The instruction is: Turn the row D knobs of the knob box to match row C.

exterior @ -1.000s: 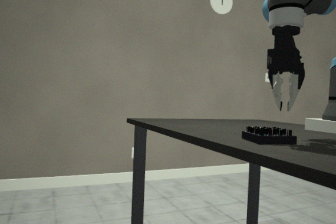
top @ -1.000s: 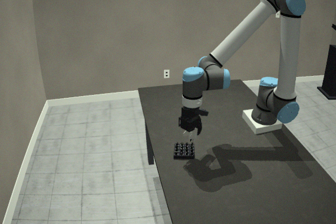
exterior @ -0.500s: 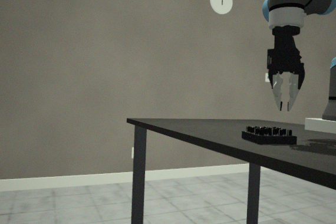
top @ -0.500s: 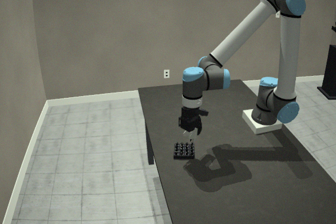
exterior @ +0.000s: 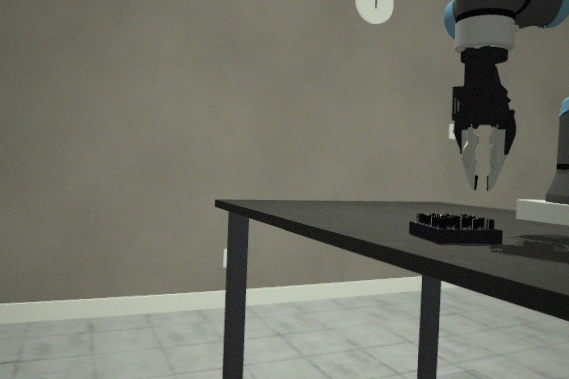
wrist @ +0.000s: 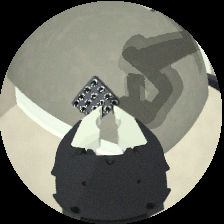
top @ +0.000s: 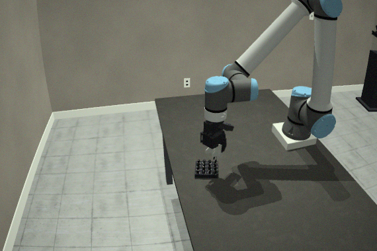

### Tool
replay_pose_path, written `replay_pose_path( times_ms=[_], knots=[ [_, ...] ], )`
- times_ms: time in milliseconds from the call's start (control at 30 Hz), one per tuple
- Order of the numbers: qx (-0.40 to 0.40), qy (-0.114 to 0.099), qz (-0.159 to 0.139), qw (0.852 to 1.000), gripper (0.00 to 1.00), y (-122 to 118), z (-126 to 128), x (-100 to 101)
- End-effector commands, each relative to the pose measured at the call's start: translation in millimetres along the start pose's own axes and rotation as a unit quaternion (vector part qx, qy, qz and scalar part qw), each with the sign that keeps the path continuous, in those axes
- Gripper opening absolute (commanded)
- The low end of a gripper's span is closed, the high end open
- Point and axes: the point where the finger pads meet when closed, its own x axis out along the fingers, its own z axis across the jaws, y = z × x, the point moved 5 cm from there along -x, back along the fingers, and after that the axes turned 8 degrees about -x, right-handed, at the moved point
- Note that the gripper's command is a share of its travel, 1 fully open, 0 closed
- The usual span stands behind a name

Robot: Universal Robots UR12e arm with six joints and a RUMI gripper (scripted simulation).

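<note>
We see the tool (exterior: 481, 188) nearly clenched, grasping nothing, above the knob box (exterior: 455, 232) at lower right on the worktop (exterior: 349, 223). Descend vertically, centring over one row-D knob.

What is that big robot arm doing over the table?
The robot arm is holding its pincer in the air above a small black knob box near the edge of the dark table. The pincer is nearly shut, holds nothing, and is not touching the box. Its job is to turn one row of knobs, but no knob is gripped yet. The knob marks are too small to read.
</note>
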Motion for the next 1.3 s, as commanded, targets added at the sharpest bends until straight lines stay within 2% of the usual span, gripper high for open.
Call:
replay_pose_path(
  times_ms=[0, 567, 1267],
  knots=[
    [0.0, 0.0, -0.001, 1.0, 0.11, 0, 0, 5],
    [0.0, 0.0, -0.001, 1.0, 0.11, -1, 0, 25],
    [0.0, 0.0, -0.001, 1.0, 0.11, -1, 0, 38]
  ],
)
